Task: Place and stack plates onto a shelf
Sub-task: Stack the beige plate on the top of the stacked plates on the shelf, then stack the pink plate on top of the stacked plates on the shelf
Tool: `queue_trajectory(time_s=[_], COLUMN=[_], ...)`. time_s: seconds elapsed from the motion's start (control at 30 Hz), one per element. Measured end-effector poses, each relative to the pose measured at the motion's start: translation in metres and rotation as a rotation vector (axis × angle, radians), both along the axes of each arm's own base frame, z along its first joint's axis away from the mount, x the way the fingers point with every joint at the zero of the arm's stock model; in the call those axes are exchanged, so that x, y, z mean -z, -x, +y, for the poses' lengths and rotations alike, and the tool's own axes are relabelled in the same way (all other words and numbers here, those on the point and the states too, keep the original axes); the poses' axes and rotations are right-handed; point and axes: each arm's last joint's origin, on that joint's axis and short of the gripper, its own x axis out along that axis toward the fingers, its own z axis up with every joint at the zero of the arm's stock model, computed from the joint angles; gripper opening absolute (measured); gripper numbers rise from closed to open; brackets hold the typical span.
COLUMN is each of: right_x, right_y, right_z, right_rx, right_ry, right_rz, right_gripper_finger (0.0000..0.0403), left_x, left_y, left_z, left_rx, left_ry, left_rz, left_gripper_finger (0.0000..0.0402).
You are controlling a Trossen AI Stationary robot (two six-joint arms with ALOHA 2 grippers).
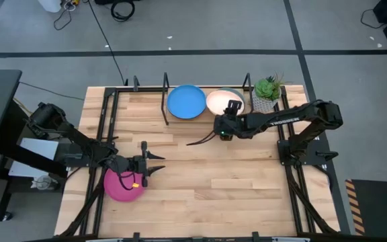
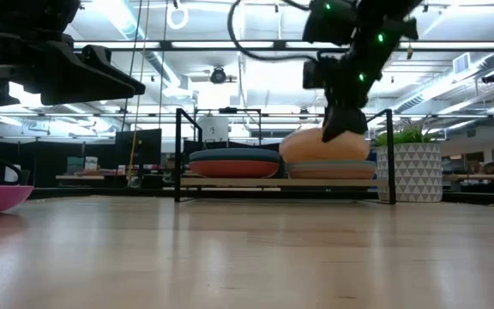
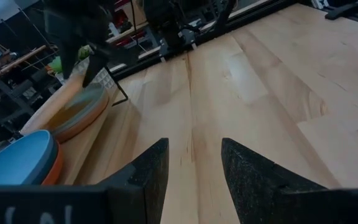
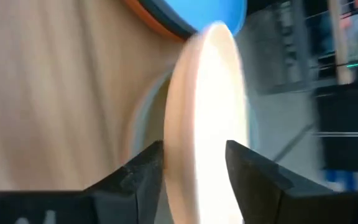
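Note:
The shelf [image 1: 164, 106] stands at the table's far edge, a black rod frame around a wooden board [image 2: 230, 182]. On its left half a blue plate [image 1: 186, 101] tops an orange one [image 2: 234, 169]. On its right half my right gripper [image 4: 194, 152] is shut on a cream plate [image 1: 222, 101] above a stack whose top plate is light teal [image 2: 333, 171]. A magenta plate [image 1: 122, 186] lies flat on the table near the left edge. My left gripper [image 1: 154, 163] hovers open just beside it, toward the table's right, with nothing between its fingers [image 3: 148, 168]. My right gripper pinches the cream plate's rim [image 4: 197, 134] on the plate's near side, one finger [image 4: 143, 167] on each face. The fingers come from the table's near side, slanting down. The plate is tilted, its held edge raised [image 2: 331, 136] and its lower part on the stack beneath.
A small potted green plant [image 1: 267, 91] in a white patterned pot [image 2: 412, 172] stands right of the shelf, close to the right arm. Bare wooden tabletop [image 1: 213, 181] stretches across the middle and near side. Black frame rails [image 1: 106, 121] run along both table sides.

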Motion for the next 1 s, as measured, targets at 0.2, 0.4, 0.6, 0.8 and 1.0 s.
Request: queue_trajectory(time_s=[0.2,0.4,0.6,0.8,1.0], right_x=[-0.013,-0.012,-0.010,-0.009,-0.011], right_y=[0.004,0.008,0.004,-0.002,-0.008], right_z=[0.004,0.004,0.011,0.020,0.035], right_rx=[0.073,0.122,0.062,-0.023,-0.014], right_ry=[-0.188,-0.195,-0.336,-0.636,-0.630], right_rz=[-0.002,0.000,-0.026,-0.088,-0.173], right_gripper_finger=[0.0191,0.0183,0.0181,0.0182,0.0178], left_x=[0.000,0.000,0.000,-0.003,-0.022], left_y=[0.000,0.000,0.000,-0.008,-0.020], left_z=[0.000,0.000,-0.001,-0.005,-0.014], left_rx=[-0.001,-0.002,-0.016,-0.066,-0.142], left_ry=[0.015,0.018,0.087,0.181,0.361], left_rz=[-0.002,-0.002,-0.011,0.096,0.307], left_gripper_finger=[0.0155,0.0155,0.0155,0.0155,0.0155])
